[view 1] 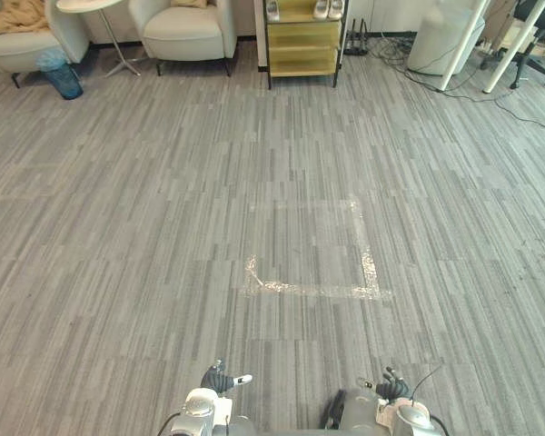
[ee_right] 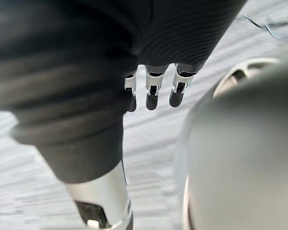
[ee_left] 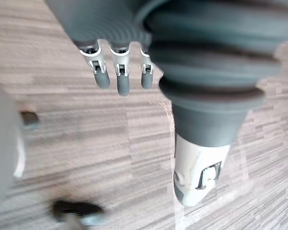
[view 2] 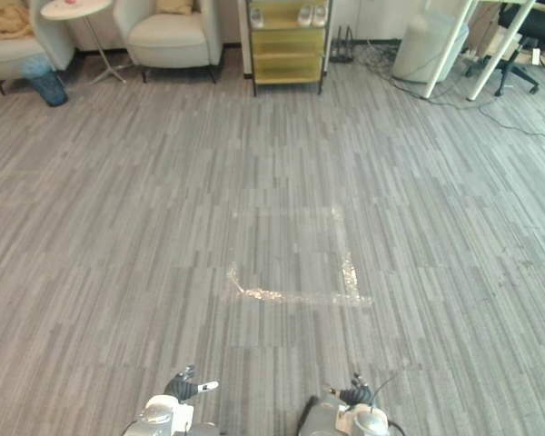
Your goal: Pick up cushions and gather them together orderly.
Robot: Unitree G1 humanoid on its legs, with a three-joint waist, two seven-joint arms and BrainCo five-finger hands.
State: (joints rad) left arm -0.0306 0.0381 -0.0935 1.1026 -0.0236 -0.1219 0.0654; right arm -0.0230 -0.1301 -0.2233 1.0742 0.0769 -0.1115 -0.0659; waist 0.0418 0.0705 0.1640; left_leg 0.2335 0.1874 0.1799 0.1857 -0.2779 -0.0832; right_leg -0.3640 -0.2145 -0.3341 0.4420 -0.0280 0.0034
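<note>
Your left hand (view 1: 220,378) and right hand (view 1: 392,389) hang open, empty; the tan cushion (view 1: 20,14) lies far ahead-left, on an armchair (view 1: 27,50).

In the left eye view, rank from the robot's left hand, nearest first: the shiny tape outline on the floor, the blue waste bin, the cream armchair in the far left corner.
From the left hand:
1. Shiny tape outline, just ahead, slightly right.
2. Blue waste bin, far left.
3. Cream armchair, behind the bin.
</note>
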